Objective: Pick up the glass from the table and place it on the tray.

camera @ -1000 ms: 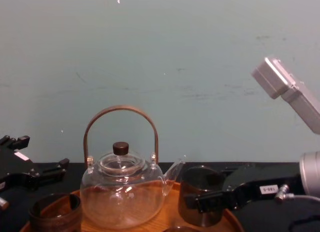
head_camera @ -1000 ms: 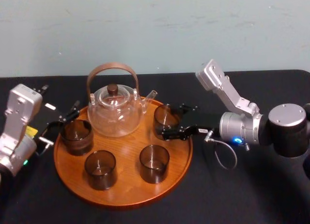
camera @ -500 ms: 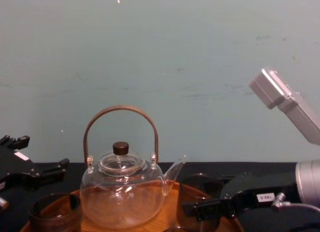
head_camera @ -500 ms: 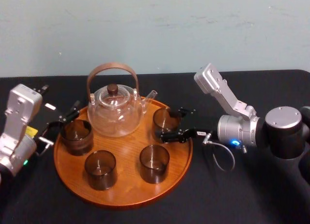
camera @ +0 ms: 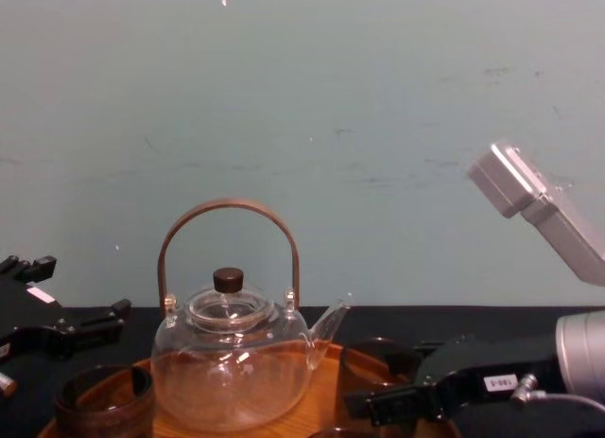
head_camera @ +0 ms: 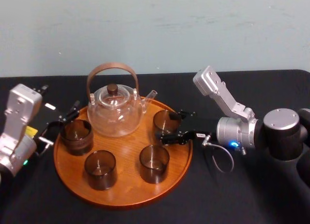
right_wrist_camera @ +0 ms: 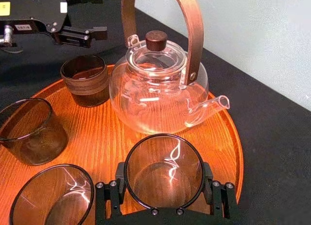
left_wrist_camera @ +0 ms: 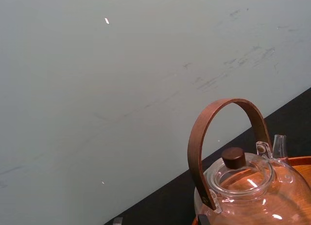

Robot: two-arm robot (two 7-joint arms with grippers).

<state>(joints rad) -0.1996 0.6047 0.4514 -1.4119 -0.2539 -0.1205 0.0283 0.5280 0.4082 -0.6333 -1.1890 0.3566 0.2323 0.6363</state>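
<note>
The glass (head_camera: 166, 121) stands upright on the tray (head_camera: 127, 187), at about 2 o'clock on it, just beside the spout of the teapot (head_camera: 115, 113), which is at 12 o'clock; the right gripper (right_wrist_camera: 164, 179) reaches in from 3 o'clock and its open fingers (right_wrist_camera: 217, 192) are on both sides of the glass, but it does not have hold of it yet; three other glasses (head_camera: 154, 163) stand at 9, 7 and 4 o'clock; the left gripper (head_camera: 62, 122) is over the black tabletop (head_camera: 218, 204) by the 9 o'clock rim, fingers spread wide, holding nothing.
</note>
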